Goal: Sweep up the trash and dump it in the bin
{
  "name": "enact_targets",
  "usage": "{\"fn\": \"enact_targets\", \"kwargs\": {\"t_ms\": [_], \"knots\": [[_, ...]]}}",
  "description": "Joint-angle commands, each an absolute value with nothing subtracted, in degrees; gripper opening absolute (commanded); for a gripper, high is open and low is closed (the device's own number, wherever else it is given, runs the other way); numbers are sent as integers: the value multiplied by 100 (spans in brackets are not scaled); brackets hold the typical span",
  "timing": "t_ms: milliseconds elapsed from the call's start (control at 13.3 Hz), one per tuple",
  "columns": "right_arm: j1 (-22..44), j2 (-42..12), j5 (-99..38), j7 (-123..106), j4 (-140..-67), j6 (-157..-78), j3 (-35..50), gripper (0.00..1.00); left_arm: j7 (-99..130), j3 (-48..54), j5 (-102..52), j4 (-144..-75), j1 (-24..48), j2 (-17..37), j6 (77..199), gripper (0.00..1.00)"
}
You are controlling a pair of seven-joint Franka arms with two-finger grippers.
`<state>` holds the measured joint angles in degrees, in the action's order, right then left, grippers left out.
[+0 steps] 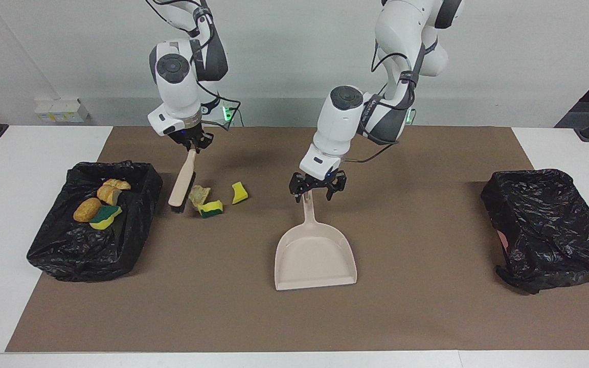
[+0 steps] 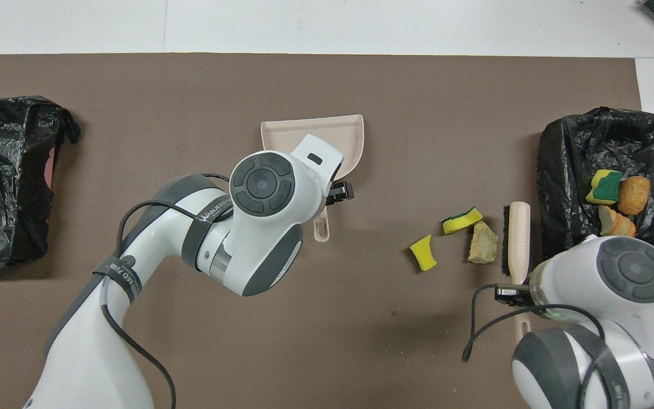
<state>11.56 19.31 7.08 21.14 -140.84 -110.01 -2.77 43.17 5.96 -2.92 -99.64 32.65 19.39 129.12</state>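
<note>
Three scraps of trash lie on the brown mat: a tan chunk (image 1: pixel 200 194) (image 2: pixel 483 244), a yellow-green sponge (image 1: pixel 211 208) (image 2: pixel 462 220) and a yellow piece (image 1: pixel 240 192) (image 2: pixel 422 253). Several more lie in the black-lined bin (image 1: pixel 136 235) (image 2: pixel 554 187). My right gripper (image 1: pixel 190 148) is shut on the beige brush (image 1: pixel 182 179) (image 2: pixel 519 233). Its bristles are above the mat between the bin and the tan chunk. My left gripper (image 1: pixel 317 188) is open, low over the handle end of the beige dustpan (image 1: pixel 315 255) (image 2: pixel 349 142), one finger on each side.
A second black bag (image 1: pixel 550 230) (image 2: pixel 3 170) sits at the left arm's end of the table. The brown mat (image 1: pixel 417 306) covers most of the white table.
</note>
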Motion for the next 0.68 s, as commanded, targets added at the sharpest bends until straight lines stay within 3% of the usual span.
{"fn": "enact_targets", "kwargs": {"t_ms": [0, 151, 452, 527, 602], "knots": [[1063, 2540, 800, 1995, -14957, -11511, -202, 0, 4333, 492, -317, -10300, 3428, 1924, 13157, 100], [976, 2488, 800, 1995, -15265, -11995, -202, 0, 4307, 483, -194, -10266, 3682, 2249, 13358, 100], [1072, 2155, 800, 2047, -15284, -12269, -185, 0, 4263, 448, 210, -10064, 3674, 2311, 13280, 100], [1142, 2092, 791, 2065, -15267, -12357, -176, 0, 4263, 440, 220, -10063, 3674, 2312, 13280, 95], [1299, 2022, 748, 2065, -15223, -12357, -176, 0, 4254, 439, 307, -10063, 3674, 2312, 13211, 74]]}}
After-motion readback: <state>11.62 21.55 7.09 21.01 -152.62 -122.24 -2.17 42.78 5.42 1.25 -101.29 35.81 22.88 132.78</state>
